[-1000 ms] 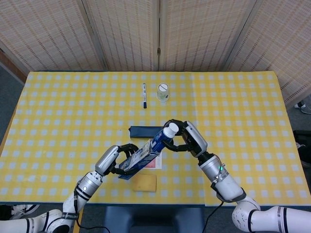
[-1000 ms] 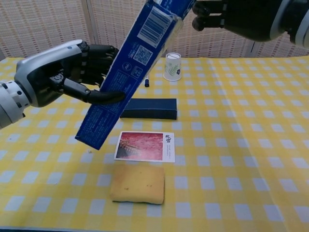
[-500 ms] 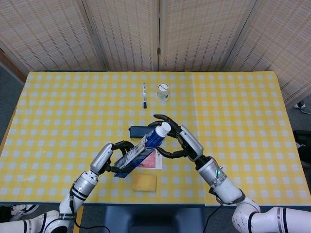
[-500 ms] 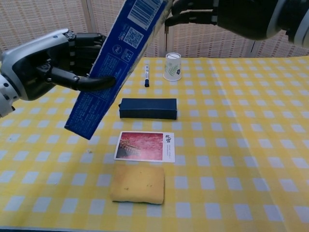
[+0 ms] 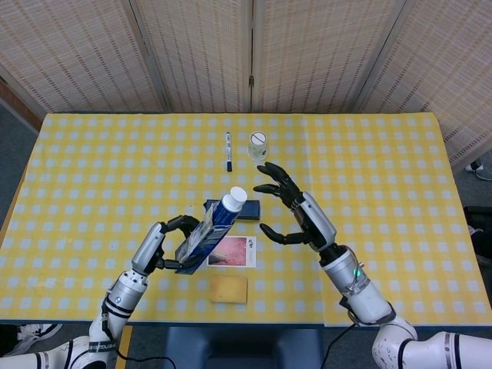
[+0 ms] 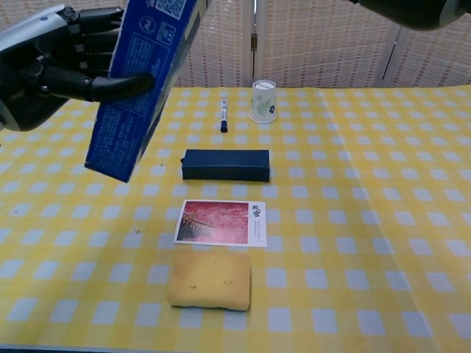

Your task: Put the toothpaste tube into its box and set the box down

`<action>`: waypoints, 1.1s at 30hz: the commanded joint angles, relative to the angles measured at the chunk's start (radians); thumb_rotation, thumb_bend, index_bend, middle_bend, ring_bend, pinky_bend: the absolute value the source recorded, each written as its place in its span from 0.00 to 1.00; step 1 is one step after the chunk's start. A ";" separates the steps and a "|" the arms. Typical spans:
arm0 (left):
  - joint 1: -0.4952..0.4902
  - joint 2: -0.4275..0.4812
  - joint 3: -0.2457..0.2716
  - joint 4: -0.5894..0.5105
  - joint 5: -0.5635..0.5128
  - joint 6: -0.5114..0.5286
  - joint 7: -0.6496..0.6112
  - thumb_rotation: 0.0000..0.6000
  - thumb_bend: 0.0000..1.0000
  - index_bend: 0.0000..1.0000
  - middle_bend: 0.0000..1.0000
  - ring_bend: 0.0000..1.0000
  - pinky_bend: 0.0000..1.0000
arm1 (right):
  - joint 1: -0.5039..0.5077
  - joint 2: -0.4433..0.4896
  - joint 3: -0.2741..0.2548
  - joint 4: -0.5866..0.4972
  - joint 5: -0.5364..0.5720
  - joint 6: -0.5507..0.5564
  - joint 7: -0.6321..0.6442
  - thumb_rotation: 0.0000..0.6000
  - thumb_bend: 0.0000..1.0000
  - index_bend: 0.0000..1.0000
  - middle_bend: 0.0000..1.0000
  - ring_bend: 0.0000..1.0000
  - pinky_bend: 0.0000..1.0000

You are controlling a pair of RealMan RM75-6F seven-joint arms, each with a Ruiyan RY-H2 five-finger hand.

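Head view: the left hand (image 5: 171,244) grips the blue toothpaste box (image 5: 201,241) around its lower half and holds it tilted above the bench (image 5: 92,169), over the near edge of the dark blue case (image 5: 231,208). The toothpaste tube (image 5: 229,207) sits in the box's raised open end, its white cap (image 5: 237,195) and a band of blue body sticking out. The right hand (image 5: 292,213) hangs just right of the dark blue case with fingers spread wide and nothing in it, clear of the tube and the box. Beyond the case lie a marker pen (image 5: 228,151) and, to its right, a paper cup (image 5: 257,146). On the near side of the case lies a picture card (image 5: 231,252), partly hidden under the box, and nearer still a yellow sponge (image 5: 229,290).

Chest view: the left hand (image 6: 51,62) fills the upper left, its dark fingers (image 6: 118,84) wrapped across the front of the toothpaste box (image 6: 140,81), which slants up out of the top edge, so the tube cannot be seen. The box's lower corner hangs left of the dark blue case (image 6: 226,165), off the bench (image 6: 383,220). Only a sliver of the right arm shows at the top right corner. The marker pen (image 6: 224,115) and paper cup (image 6: 263,101) stand behind the case; the picture card (image 6: 221,222) and yellow sponge (image 6: 210,280) lie in front of it.
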 commanded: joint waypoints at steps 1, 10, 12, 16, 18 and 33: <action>0.020 -0.010 -0.013 0.011 0.011 0.045 -0.028 1.00 0.30 0.54 0.52 0.49 0.58 | -0.018 0.027 -0.001 -0.006 -0.005 0.013 0.028 1.00 0.37 0.00 0.08 0.20 0.14; 0.047 -0.075 -0.005 0.151 0.023 0.109 -0.027 1.00 0.30 0.52 0.52 0.47 0.56 | -0.069 0.117 -0.051 0.034 -0.054 0.015 0.110 1.00 0.37 0.00 0.05 0.17 0.13; 0.046 -0.090 -0.006 0.187 0.021 0.111 -0.039 1.00 0.30 0.51 0.52 0.46 0.56 | -0.077 0.135 -0.065 0.046 -0.082 0.020 0.125 1.00 0.37 0.00 0.05 0.16 0.12; 0.049 -0.103 -0.007 0.262 0.034 0.131 -0.084 1.00 0.29 0.51 0.52 0.45 0.55 | -0.107 0.203 -0.139 0.105 -0.183 0.024 0.099 1.00 0.37 0.00 0.01 0.11 0.05; 0.053 -0.103 -0.011 0.288 0.033 0.143 -0.103 1.00 0.29 0.50 0.52 0.44 0.54 | -0.124 0.234 -0.184 0.166 -0.247 0.037 0.012 1.00 0.37 0.00 0.00 0.08 0.01; 0.073 -0.102 -0.053 0.349 0.016 0.214 -0.223 1.00 0.28 0.48 0.43 0.27 0.39 | -0.214 0.249 -0.336 0.337 -0.308 0.127 -0.096 1.00 0.37 0.00 0.00 0.00 0.00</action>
